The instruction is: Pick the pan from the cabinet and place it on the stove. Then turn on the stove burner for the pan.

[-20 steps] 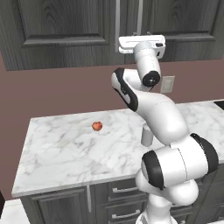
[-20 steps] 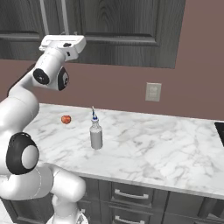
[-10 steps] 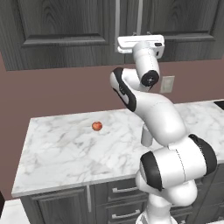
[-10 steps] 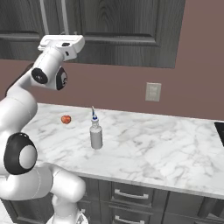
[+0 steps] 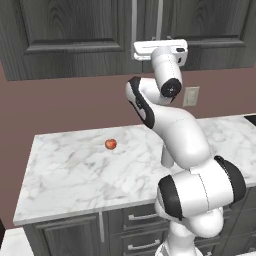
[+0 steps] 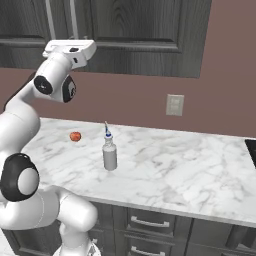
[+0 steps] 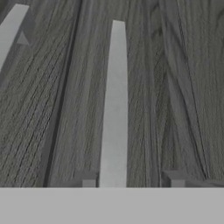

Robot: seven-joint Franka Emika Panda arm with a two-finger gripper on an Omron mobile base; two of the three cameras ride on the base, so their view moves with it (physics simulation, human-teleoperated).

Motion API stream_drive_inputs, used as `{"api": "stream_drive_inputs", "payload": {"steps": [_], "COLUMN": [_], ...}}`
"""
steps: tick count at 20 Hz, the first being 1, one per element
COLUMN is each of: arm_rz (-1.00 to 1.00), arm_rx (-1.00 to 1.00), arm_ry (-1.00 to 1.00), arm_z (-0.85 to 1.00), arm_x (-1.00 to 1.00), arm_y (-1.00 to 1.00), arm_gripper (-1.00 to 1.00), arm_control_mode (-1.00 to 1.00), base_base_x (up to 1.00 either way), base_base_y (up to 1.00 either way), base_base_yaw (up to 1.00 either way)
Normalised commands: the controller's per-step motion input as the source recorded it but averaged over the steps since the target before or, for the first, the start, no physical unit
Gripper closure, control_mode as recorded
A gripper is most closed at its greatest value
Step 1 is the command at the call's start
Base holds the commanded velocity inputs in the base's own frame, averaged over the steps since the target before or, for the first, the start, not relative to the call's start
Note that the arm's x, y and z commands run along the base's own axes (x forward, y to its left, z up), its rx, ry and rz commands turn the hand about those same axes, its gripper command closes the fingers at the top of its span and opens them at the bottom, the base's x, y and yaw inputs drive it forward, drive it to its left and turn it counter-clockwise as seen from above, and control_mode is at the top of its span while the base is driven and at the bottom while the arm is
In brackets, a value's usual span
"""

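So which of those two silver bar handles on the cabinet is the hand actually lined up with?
The right-hand handle: in the hand view it runs between the gripper's two fingertips, while the other handle sits off at the corner.

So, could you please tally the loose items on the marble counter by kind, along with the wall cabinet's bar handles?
Small round red fruit: 1
Grey squeeze bottle with a pointed blue-tipped nozzle: 1
Long vertical silver bar handles on the dark grey wood-grain wall cabinet: 2
Total: 4
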Motion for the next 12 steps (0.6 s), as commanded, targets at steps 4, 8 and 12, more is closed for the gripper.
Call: {"api": "stream_drive_inputs", "payload": {"steps": [4,8,12], "arm_rz": [0.00,0.00,0.00], "arm_rx": [0.00,-0.01,0.00], "arm_ry": [0.00,0.00,0.00], "arm_z": [-0.03,-0.06,-0.01], "arm_x": [0.00,0.01,0.05], "arm_y": [0.30,0.38,0.29], "arm_gripper": [1.00,1.00,1.00], "arm_control_mode": [-1.00,-1.00,-1.00], "base_base_x": [0.00,0.00,0.00], "base_base_y": [0.00,0.00,0.00], "base_base_yaw": [0.00,0.00,0.00]}}
